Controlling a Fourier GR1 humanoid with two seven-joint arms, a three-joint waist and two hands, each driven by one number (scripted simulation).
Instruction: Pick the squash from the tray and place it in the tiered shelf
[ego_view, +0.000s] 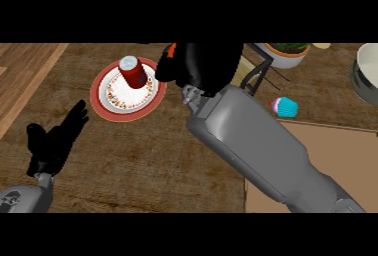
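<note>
The right hand (193, 65) curls its fingers round the orange squash (171, 50), carried off the tray (310, 170) near the shelf (255, 75). Placing remains, I judge. Left hand (55, 137) rests, fingers spread.

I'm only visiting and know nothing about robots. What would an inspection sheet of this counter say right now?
Surface: brown counter, wood strip at left.
Job's things: tan tray at lower right, no squash on it; something orange peeks from the right hand; dark shelf frame beyond the arm.
Clutter: red can on a red-rimmed plate; cupcake; potted plant; grey pot at right edge.
Hands: right hand curled, raised near the shelf; left hand open, resting at left.
Cables: nothing seen.
Surroundings: nothing seen.
</note>
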